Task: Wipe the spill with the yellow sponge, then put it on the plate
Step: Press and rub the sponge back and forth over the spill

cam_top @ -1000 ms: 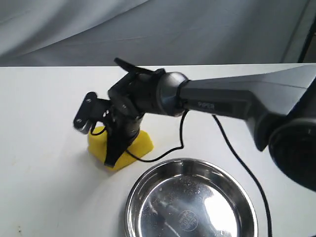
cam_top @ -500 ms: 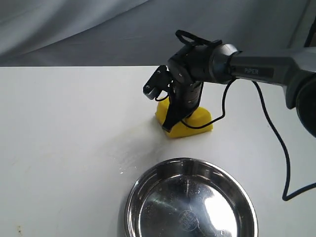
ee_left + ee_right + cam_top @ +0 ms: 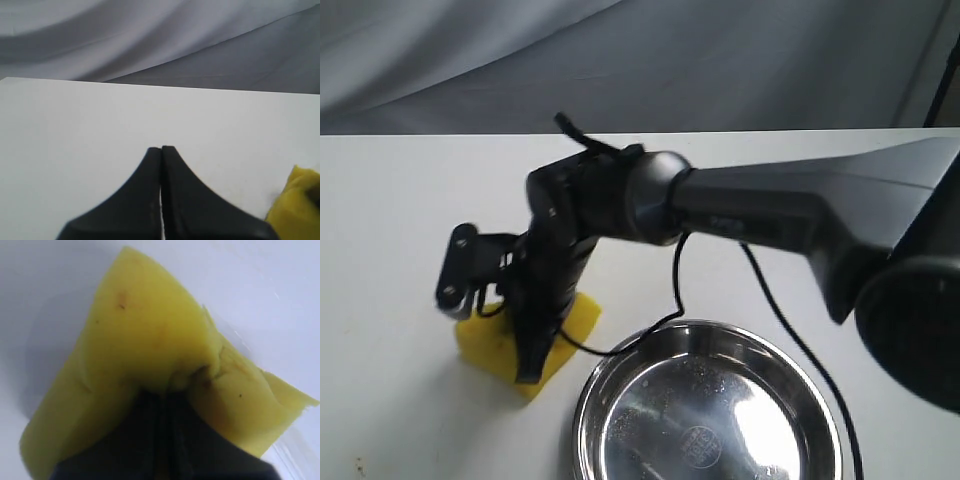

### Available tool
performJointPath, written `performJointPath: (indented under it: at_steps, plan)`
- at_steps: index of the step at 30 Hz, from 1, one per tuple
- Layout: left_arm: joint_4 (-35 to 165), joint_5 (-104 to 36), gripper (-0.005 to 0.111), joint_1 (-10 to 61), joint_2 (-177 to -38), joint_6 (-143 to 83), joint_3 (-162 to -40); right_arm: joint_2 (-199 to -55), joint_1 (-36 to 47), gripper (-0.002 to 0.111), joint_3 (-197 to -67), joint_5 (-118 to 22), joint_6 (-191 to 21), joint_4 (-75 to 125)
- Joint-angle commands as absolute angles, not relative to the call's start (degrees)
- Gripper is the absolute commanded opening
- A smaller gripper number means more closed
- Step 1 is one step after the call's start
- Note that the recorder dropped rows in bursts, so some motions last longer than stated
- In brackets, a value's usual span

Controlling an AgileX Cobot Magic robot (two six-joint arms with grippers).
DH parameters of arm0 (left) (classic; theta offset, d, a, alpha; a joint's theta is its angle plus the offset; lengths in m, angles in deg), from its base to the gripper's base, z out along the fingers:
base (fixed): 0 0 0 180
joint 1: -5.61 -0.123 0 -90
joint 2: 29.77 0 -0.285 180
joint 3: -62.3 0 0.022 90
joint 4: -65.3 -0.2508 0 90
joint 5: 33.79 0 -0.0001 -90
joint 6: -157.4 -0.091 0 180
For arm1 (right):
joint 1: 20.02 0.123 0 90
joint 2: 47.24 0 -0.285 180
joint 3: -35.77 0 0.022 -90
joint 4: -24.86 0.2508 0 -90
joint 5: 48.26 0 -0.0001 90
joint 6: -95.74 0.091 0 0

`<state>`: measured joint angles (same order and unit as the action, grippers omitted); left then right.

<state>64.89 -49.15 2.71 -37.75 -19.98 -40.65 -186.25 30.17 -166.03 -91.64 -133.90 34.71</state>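
The yellow sponge (image 3: 495,345) lies pressed on the white table left of the plate (image 3: 620,375), squeezed and buckled between the fingers of my right gripper (image 3: 530,365), which is shut on it. Close up, the sponge (image 3: 145,335) bulges around my right gripper (image 3: 167,390). The shiny steel plate sits at the front, with a stamped mark (image 3: 702,446) at its centre. No amber spill shows; where it lay is hidden or wiped. My left gripper (image 3: 161,149) is shut on nothing over bare table, with a corner of the sponge (image 3: 297,205) beside it. The exterior view does not show the left gripper.
The right arm (image 3: 790,215) reaches across the table from the right, its black cable (image 3: 790,300) trailing over the plate's far rim. Grey cloth (image 3: 620,60) hangs behind the table's back edge.
My right gripper swept the sponge right and back half a second ago, then left and forward to its present spot beside the plate's left rim.
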Motion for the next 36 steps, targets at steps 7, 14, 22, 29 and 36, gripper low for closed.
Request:
performJointPath:
  at_steps: [7, 14, 22, 29, 36]
  plan:
    - [65.3, -49.0, 0.000, 2.5, -37.6, -19.9, -40.5, -187.9, 35.5, 0.000, -165.1, -87.6, -128.1, 33.1]
    - [65.3, -49.0, 0.000, 2.5, -37.6, -19.9, -40.5, -188.9, 27.0, 0.000, -165.1, -91.6, -107.1, 13.6]
    - [65.3, -49.0, 0.000, 2.5, -37.6, -19.9, -40.5, -190.6, 15.1, 0.000, -165.1, -98.9, -91.8, 4.4]
    - [65.3, -49.0, 0.000, 2.5, -37.6, -19.9, -40.5, -190.7, 10.9, 0.000, -165.1, -98.7, -90.6, 12.6]
    - [65.3, -49.0, 0.000, 2.5, -37.6, -19.9, -40.5, -190.7, 18.4, 0.000, -165.1, -95.0, -106.0, 24.2]
